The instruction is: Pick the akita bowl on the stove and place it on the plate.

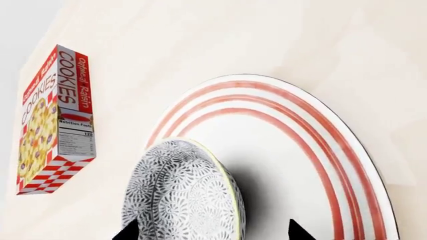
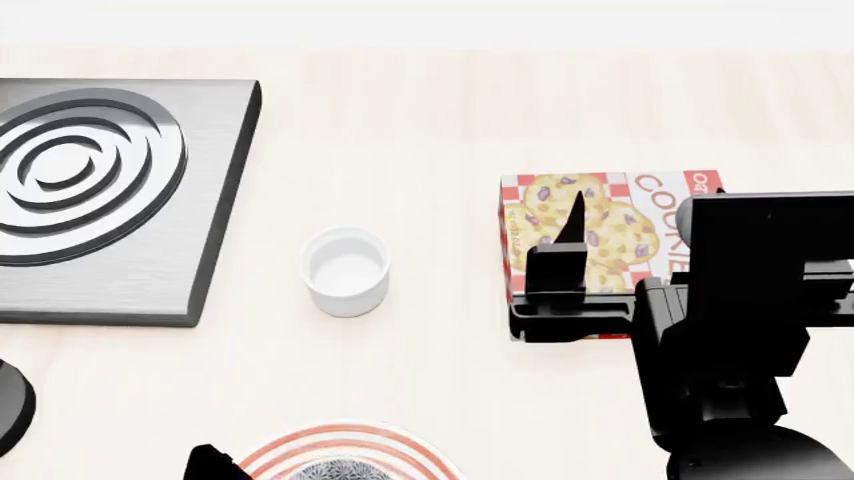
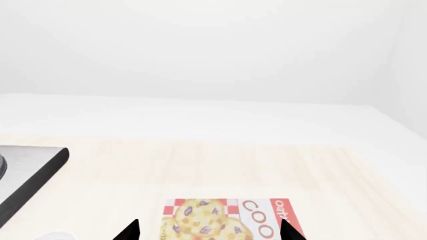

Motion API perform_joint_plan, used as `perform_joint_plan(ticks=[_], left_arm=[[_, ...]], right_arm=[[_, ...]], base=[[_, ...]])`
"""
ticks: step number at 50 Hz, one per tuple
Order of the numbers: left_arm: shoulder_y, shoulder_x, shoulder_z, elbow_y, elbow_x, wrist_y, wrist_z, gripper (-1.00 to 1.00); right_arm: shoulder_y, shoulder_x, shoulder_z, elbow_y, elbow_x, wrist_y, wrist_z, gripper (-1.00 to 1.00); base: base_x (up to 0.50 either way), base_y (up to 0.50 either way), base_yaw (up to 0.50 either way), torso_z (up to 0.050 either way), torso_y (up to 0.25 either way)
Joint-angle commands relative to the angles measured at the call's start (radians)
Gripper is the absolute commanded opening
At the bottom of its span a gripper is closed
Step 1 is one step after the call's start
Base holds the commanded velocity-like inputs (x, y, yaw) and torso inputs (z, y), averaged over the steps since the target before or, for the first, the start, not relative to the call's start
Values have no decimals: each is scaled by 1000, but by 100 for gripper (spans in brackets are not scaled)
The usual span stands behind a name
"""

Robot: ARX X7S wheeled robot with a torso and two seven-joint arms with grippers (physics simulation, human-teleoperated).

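The akita bowl (image 1: 177,192), white with a dense grey pattern, lies over the near part of the plate (image 1: 320,150), a wide white plate with red rings. In the left wrist view I see it from the side. My left gripper (image 1: 213,232) is open around it: one fingertip (image 1: 127,232) overlaps the bowl's outer wall, and the other stands clear of the rim. In the head view the bowl (image 2: 331,472) and the plate (image 2: 350,440) sit at the bottom edge. The stove (image 2: 120,200) at far left is bare. My right gripper (image 3: 208,231) hovers open above the cookie box.
A small plain white cup (image 2: 347,270) stands between the stove and the cookie box (image 2: 601,235), which lies flat under the right arm (image 2: 721,330). The box (image 1: 57,120) also shows in the left wrist view. A dark round object (image 2: 7,405) sits at the left edge.
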Motion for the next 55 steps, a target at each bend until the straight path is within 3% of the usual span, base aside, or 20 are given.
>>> perform_joint_plan(ticks=[1, 21, 32, 55], left_arm=[[-3, 0, -21, 29, -14, -12, -11, 100], [-36, 35, -90, 94, -72, -71, -21, 100], [-74, 124, -236, 164, -216, -157, -66, 100], [-52, 203, -457, 247, -423, -276, -166, 100]], right_arm=[[3, 1, 1, -7, 9, 9, 8, 100], [-16, 10, -31, 66, -33, -85, -30, 100], [-22, 11, -35, 67, -34, -94, -28, 100], [-32, 16, -48, 99, -48, -138, -41, 100]], base=[[0, 0, 0, 0, 0], [0, 0, 0, 0, 0], [0, 0, 0, 0, 0], [0, 0, 0, 0, 0]])
